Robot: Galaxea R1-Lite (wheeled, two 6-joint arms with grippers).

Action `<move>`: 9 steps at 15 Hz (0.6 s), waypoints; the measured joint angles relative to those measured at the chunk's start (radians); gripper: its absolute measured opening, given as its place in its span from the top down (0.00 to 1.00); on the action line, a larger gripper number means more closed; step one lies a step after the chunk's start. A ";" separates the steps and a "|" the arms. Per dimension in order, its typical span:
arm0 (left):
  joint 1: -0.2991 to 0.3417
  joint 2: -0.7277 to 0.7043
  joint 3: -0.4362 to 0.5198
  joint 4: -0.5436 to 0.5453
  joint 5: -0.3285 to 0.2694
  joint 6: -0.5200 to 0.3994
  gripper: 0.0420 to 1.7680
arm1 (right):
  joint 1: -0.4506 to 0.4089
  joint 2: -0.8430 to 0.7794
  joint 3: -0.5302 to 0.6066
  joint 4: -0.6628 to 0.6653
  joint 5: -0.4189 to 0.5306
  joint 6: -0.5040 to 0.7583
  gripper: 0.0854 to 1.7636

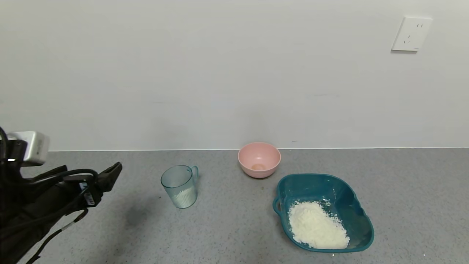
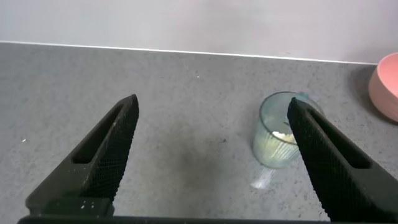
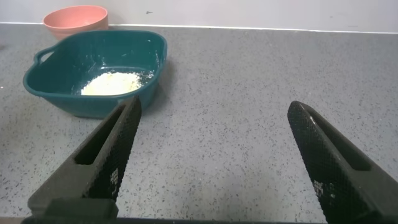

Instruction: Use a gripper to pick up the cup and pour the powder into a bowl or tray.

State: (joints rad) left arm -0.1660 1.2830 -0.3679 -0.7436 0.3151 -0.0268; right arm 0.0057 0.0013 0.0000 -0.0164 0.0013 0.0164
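Observation:
The pale blue-green ribbed cup (image 1: 180, 190) stands upright on the grey counter with a little white powder in its bottom. My left gripper (image 1: 110, 175) hovers to its left, open and empty. In the left wrist view the cup (image 2: 278, 138) sits ahead, partly behind one fingertip of the gripper (image 2: 211, 115). The dark teal tray (image 1: 351, 205) lies at the right and holds a heap of white powder (image 1: 317, 225). My right gripper (image 3: 214, 118) is open and empty over bare counter; it is out of the head view. Its wrist view shows the tray (image 3: 50, 93).
A small pink bowl (image 1: 259, 159) stands near the wall between cup and tray, and shows in the right wrist view (image 3: 75, 18). The wall runs along the counter's back edge. A white socket (image 1: 411, 33) is on the wall.

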 joint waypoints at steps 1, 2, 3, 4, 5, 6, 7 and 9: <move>0.033 -0.036 0.009 0.018 -0.013 0.000 0.03 | 0.000 0.000 0.000 0.000 0.000 0.000 0.03; 0.054 -0.070 0.018 0.030 -0.019 0.000 0.03 | 0.000 0.000 0.000 0.000 0.000 0.000 0.03; 0.069 -0.105 0.026 0.039 -0.022 0.001 0.03 | 0.000 0.000 0.000 0.000 0.000 0.000 0.03; 0.076 -0.139 0.034 0.054 -0.022 0.001 0.03 | 0.000 0.000 0.000 0.000 0.000 0.001 0.03; 0.081 -0.175 0.042 0.075 -0.022 0.002 0.03 | 0.000 0.000 0.000 0.000 0.000 0.000 0.03; 0.086 -0.217 0.051 0.111 -0.021 0.002 0.03 | 0.000 0.000 0.000 0.000 0.000 0.000 0.03; 0.092 -0.259 0.058 0.147 -0.022 0.004 0.03 | 0.000 0.000 0.000 0.000 0.000 0.000 0.03; 0.116 -0.357 0.077 0.213 -0.048 0.006 0.03 | 0.000 0.000 0.000 0.000 0.000 0.000 0.03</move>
State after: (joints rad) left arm -0.0500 0.9255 -0.2909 -0.5306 0.2668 -0.0206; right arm 0.0057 0.0013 0.0000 -0.0164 0.0017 0.0168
